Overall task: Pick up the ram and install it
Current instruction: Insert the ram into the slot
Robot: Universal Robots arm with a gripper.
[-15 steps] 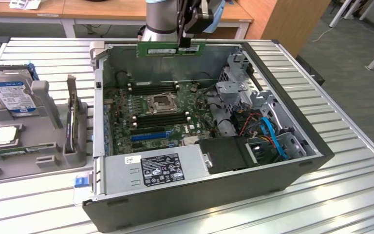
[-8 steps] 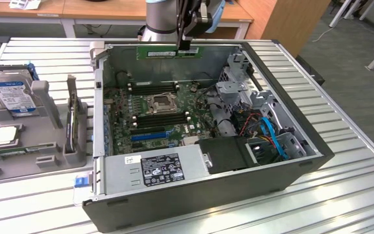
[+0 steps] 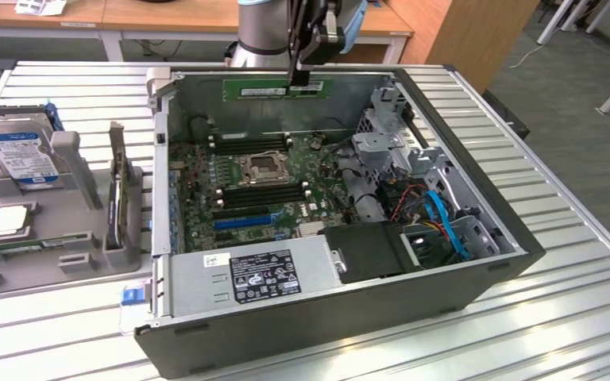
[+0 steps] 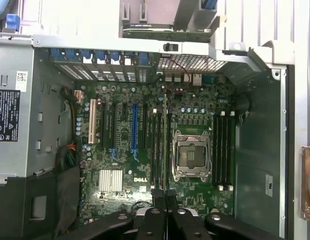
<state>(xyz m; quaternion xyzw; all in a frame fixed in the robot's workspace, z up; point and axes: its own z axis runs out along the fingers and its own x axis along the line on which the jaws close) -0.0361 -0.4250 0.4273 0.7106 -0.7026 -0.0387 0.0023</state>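
Nearest, memory slots (image 3: 264, 193) flank the CPU socket (image 3: 260, 167). High above the slots on the power supply side of that socket, the hand (image 3: 305, 82) is clamped on the ram (image 3: 266, 90), which hangs beneath it, its long axis parallel to the slots.

only thing i can actually read is the DELL logo (image 4: 140, 188) on the motherboard (image 4: 125, 167), power supply sticker (image 3: 267, 277) is too tiny

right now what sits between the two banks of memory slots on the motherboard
The CPU socket, with its metal frame, lies between the two banks of memory slots on the motherboard. This shows in both the exterior view and the wrist view.
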